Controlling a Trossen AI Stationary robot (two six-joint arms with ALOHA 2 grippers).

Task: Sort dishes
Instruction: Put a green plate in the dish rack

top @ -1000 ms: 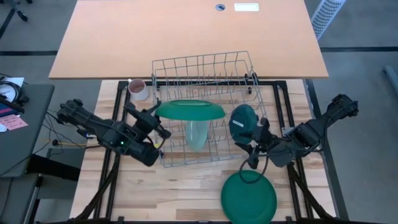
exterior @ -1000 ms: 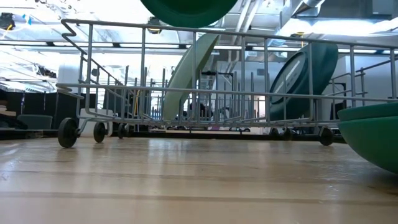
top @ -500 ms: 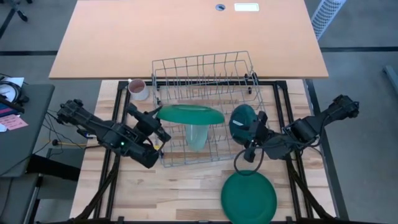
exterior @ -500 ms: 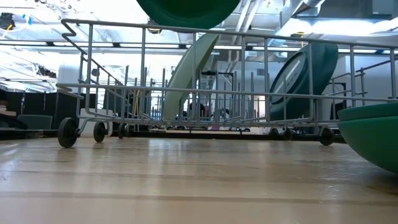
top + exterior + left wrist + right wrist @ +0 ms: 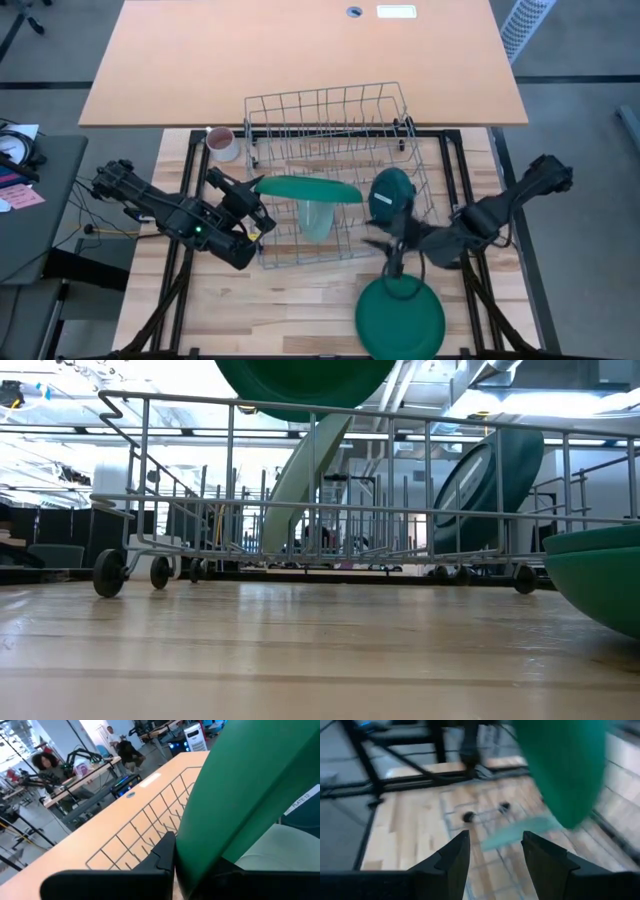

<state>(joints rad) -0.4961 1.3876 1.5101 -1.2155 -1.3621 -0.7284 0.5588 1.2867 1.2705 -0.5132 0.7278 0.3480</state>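
A wire rack [image 5: 325, 130] stands mid-table. Above it hangs a large dark green plate [image 5: 308, 189], with my left gripper [image 5: 250, 205] shut on it. A pale mint plate [image 5: 318, 220] and a dark teal plate [image 5: 392, 195] stand on edge in the rack, leaning on its wires; the low view shows both, the mint plate [image 5: 305, 470] and the teal plate [image 5: 490, 485]. Another large green plate [image 5: 400, 318] lies flat on the table near the front edge. My right gripper [image 5: 392, 247] hovers open between the rack's right near corner and that flat plate, holding nothing. My left gripper pinches the plate's rim at its left edge [image 5: 192, 855] between its two fingers [image 5: 162, 855]. The fingers come nearly level from the table's left. The plate is lifted clear above the rack and tilted, its bottom edge [image 5: 305, 390] over the rack's top wires.
A pinkish-white mug [image 5: 222, 143] stands at the rack's far left corner. The rack rides on small wheels [image 5: 108, 572]. A larger tan tabletop [image 5: 300, 55] lies beyond the rack. Bare wood shows at the near left [image 5: 270, 310].
My left gripper has rolled its wrist in place, tipping the held green plate a little further toward its edge; the plate's lower edge has dipped slightly toward the rack. My right gripper has turned and shifted a little toward the table's left, staying open.
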